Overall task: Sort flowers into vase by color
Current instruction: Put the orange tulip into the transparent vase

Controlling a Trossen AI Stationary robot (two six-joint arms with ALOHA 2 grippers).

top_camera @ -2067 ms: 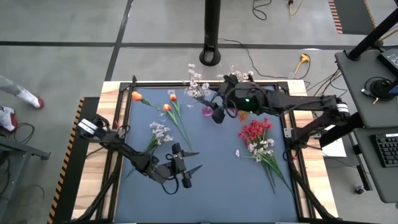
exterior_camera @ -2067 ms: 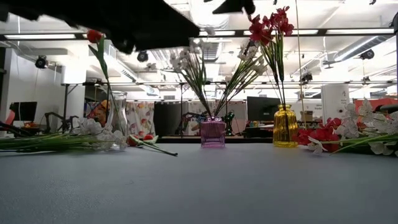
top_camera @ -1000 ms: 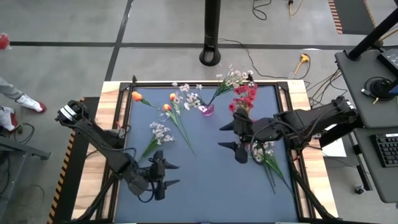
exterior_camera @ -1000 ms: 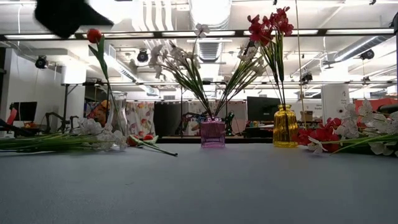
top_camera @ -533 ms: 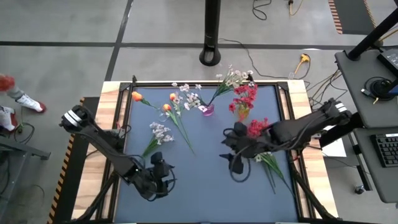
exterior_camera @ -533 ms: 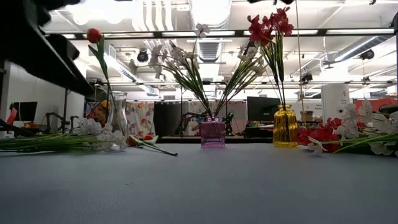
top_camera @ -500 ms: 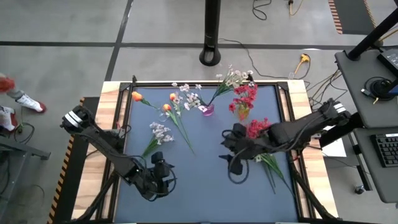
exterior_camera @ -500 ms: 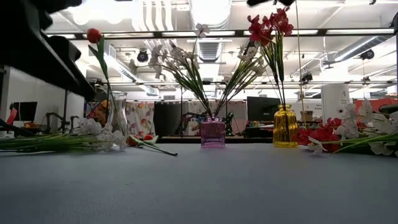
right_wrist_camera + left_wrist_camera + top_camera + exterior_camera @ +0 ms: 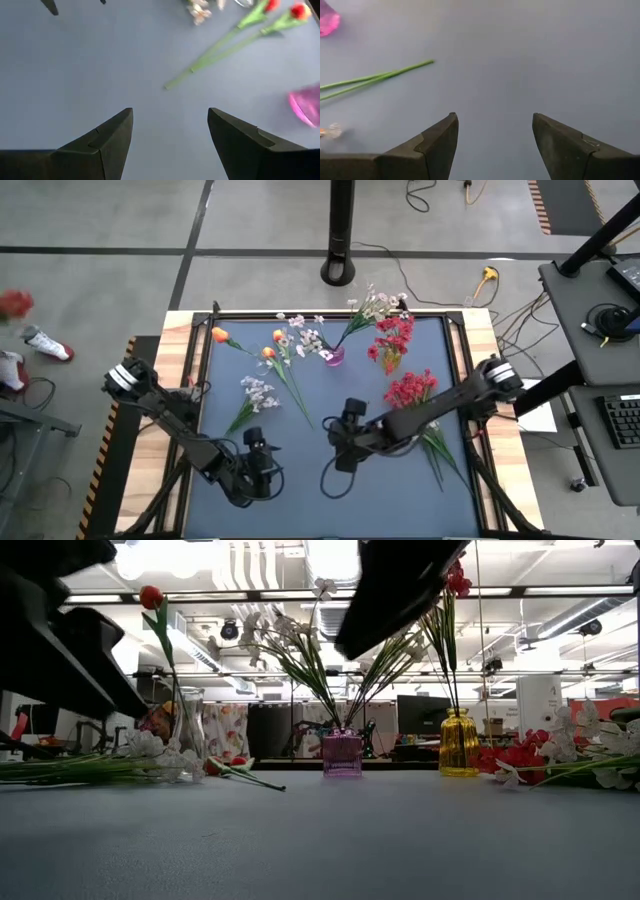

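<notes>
Flowers are spread over my blue mat (image 9: 330,500), some in vases and some lying loose. I see white sprays (image 9: 372,308) standing in the pink vase (image 9: 333,357) at the far middle, and red blossoms (image 9: 393,335) standing in the yellow vase (image 9: 458,742) just to its right. In the low view a single orange bud (image 9: 151,596) stands upright in the clear vase (image 9: 190,730) on the far left. Loose on the mat, I count 2 orange tulips (image 9: 268,352) lying near the far left corner with their green stems (image 9: 215,47) running toward the middle, a white spray (image 9: 257,391) lying just nearer than them, and a pile of red and white flowers (image 9: 412,390) on the right side under my right arm.

My left gripper (image 9: 258,463) hovers over the near left part of the mat, its jaws spread wide and holding nothing. My right gripper (image 9: 345,442) hangs over the middle of the mat, reaching in from the right, and its jaws are also spread with nothing between them. Neither gripper is touching any flower.
</notes>
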